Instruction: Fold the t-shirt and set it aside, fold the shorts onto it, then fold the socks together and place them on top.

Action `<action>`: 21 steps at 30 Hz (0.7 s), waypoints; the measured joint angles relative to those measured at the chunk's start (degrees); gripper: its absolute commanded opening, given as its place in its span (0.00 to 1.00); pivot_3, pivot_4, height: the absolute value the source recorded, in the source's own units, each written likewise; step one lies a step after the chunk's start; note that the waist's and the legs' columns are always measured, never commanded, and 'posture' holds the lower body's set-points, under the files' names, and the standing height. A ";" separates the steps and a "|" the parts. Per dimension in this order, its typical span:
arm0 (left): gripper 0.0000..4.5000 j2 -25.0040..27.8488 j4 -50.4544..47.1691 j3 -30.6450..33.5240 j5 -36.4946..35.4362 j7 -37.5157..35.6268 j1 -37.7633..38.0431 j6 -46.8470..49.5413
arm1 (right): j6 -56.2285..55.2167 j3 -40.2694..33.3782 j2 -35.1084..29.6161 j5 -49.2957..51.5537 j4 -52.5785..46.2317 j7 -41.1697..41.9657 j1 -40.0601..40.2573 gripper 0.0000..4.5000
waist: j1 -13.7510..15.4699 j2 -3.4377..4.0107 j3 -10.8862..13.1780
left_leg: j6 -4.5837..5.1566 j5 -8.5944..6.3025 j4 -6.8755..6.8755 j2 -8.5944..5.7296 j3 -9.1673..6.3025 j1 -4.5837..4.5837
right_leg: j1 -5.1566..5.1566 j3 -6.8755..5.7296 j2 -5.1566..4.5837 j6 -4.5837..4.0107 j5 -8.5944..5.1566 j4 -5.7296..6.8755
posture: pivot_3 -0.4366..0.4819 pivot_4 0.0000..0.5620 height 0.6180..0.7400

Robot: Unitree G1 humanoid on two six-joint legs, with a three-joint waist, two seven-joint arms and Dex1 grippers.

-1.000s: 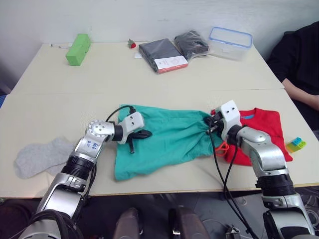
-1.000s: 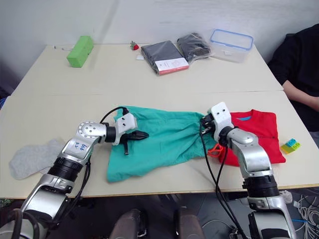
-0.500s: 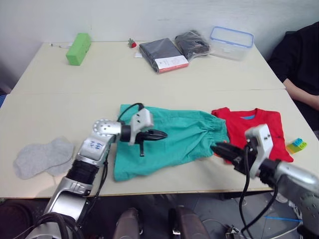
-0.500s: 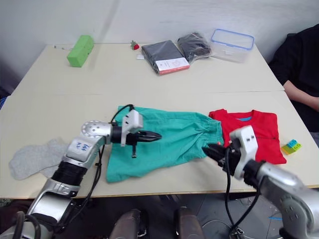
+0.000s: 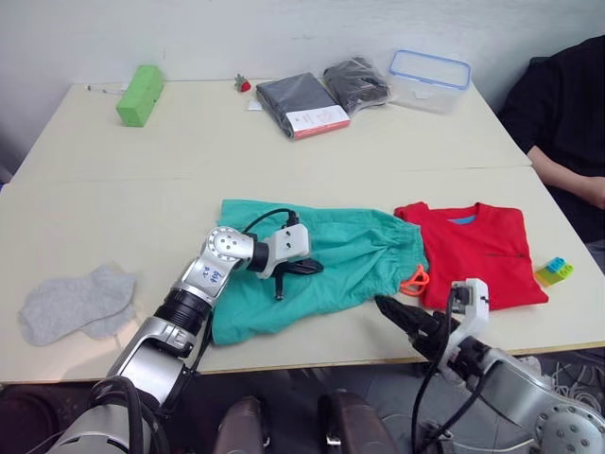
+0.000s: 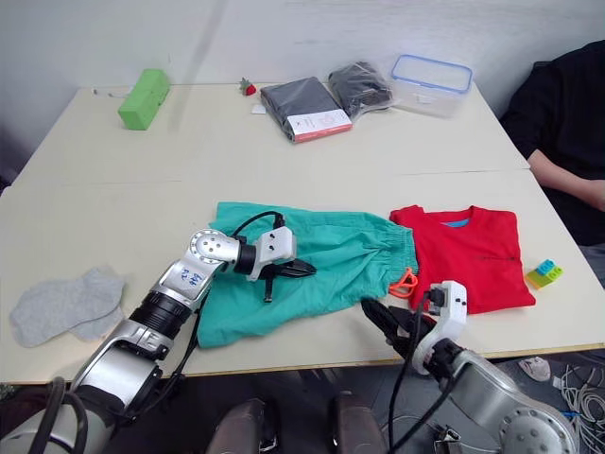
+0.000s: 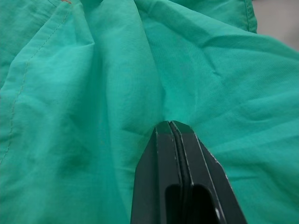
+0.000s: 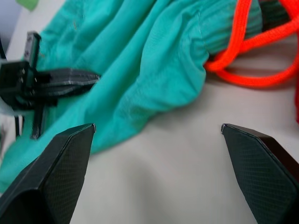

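The teal shorts lie flat in the middle of the table, waistband to the right, with the orange drawstring trailing off it. The red t-shirt lies folded just right of them. At the far left near the front edge are the grey socks. My left gripper is shut, its tip resting on the shorts' cloth with nothing between the fingers. My right gripper hangs open at the table's front edge, aimed at the waistband and drawstring, touching nothing.
At the back of the table stand a lime-green block, two dark packaged garments, a small red item and a clear blue-rimmed box. Toy bricks lie right of the t-shirt. A person's dark sleeve reaches the right edge.
My right gripper has let go of the shorts' waistband, opened wide and drawn back to the front edge. The left gripper slid rightward across the shorts, still shut.
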 measured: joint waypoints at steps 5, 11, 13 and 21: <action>0.00 1.21 -0.37 0.58 0.30 -0.25 0.02 0.22 | -4.59 2.30 1.92 2.42 8.08 -2.69 -6.36 0.99 | -0.70 -0.05 -0.03 | -0.05 0.03 -0.01 0.00 0.00 0.02 | 0.01 0.00 0.00 0.00 0.00 0.01 | 0.48 0.27 1.00; 0.00 3.06 -3.33 1.93 0.60 0.92 1.59 2.01 | -8.98 5.55 2.04 -0.35 12.80 -2.98 -10.26 0.77 | -0.84 -0.07 -0.06 | -0.07 0.04 -0.03 0.02 0.00 0.04 | 0.01 0.00 0.00 0.00 0.00 0.02 | 0.48 0.27 1.00; 0.00 3.92 -3.82 3.43 0.31 1.58 2.01 3.74 | -9.85 6.14 1.91 -1.27 13.02 -2.99 -9.97 0.62 | -0.89 -0.07 -0.06 | -0.08 0.04 -0.05 0.02 0.00 0.03 | 0.00 0.00 0.00 0.00 0.00 0.02 | 0.48 0.27 1.00; 0.00 6.59 -10.25 7.65 -1.56 2.54 5.54 10.76 | -10.35 7.66 -1.34 -2.62 13.53 -0.82 -10.57 0.04 | -0.76 -0.08 -0.06 | -0.09 0.03 -0.06 0.02 0.01 0.01 | 0.02 -0.02 -0.02 0.01 0.00 -0.05 | 0.48 0.27 1.00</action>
